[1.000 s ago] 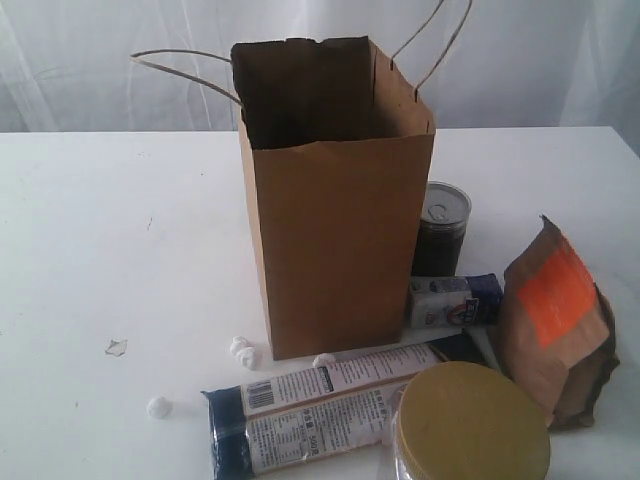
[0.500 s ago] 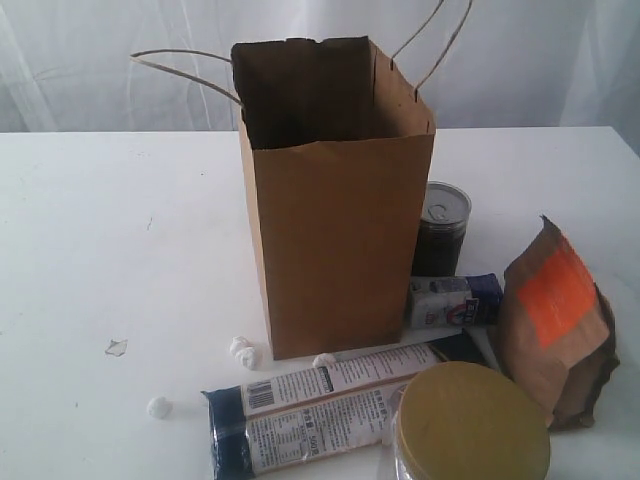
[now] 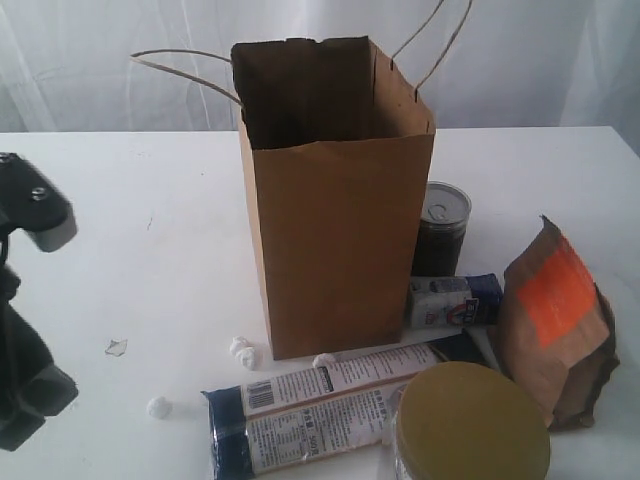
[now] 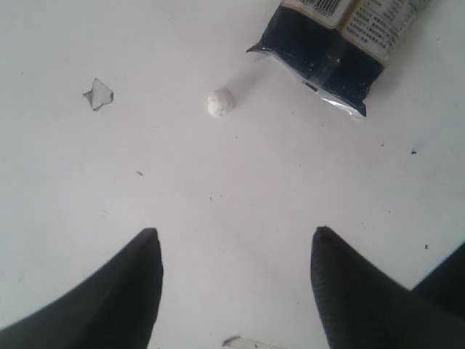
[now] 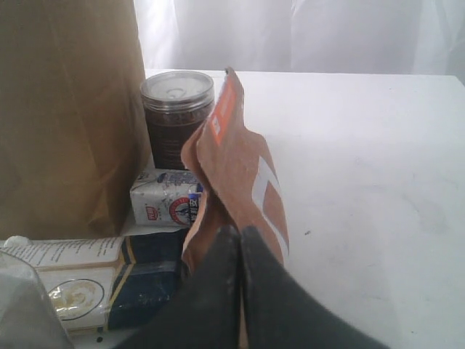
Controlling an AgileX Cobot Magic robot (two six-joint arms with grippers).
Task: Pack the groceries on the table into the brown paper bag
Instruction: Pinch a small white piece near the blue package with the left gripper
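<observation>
Left tool, black, tapered, over smooth table

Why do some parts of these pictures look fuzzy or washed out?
Exterior view: the bright curtain is blown out white, and the gold-lidded jar, nearest the lens, looks soft. Left wrist view: even light, faint shadows on the table; the open left gripper is a dark, soft-edged silhouette. Right wrist view: the shut right gripper blurs close to the lens.

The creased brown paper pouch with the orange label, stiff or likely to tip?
Probably soft: the brown paper pouch with orange label has creased sides that may give when squeezed. It stands upright, so a high push could tip it.
</observation>
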